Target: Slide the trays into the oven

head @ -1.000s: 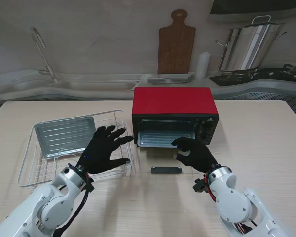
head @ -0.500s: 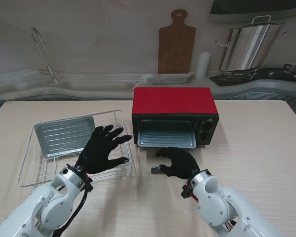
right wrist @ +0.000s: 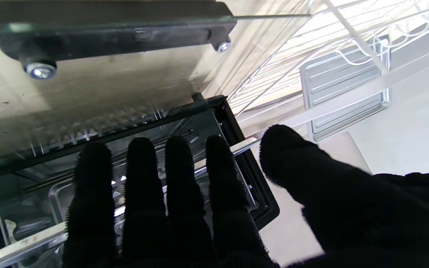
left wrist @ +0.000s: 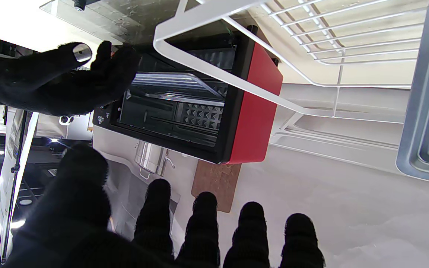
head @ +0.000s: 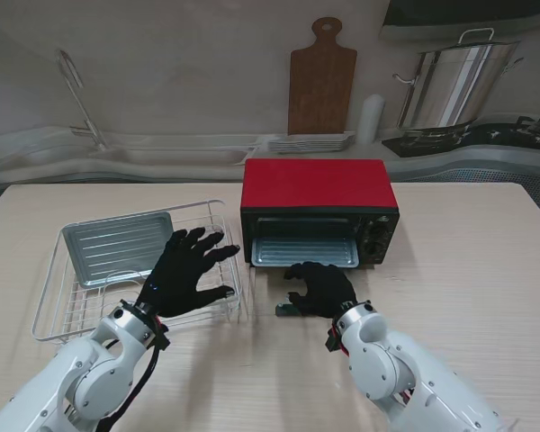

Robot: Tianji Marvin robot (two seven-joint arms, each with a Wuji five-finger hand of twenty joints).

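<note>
Two trays are in sight. One tray [head: 303, 252] sits inside the red oven [head: 319, 208], its front edge showing at the mouth above the lowered glass door [head: 288, 288]. The other tray [head: 117, 247] lies in the single white wire rack [head: 49, 306] on the left of the oven, toward the rack's far side.

The right hand [head: 319, 290] is over the open door, just in front of the oven mouth, fingers [right wrist: 177, 175] curved and close together, thumb out, holding nothing. The left hand [head: 184, 273] hovers over the rack's right end, fingers spread wide, also holding nothing; the second tray lies just beside it, apart from the fingertips.

Behind the table stand one wooden cutting board [head: 322, 79], one steel stockpot [head: 450, 85] and one stack of plates [head: 310, 142].
</note>
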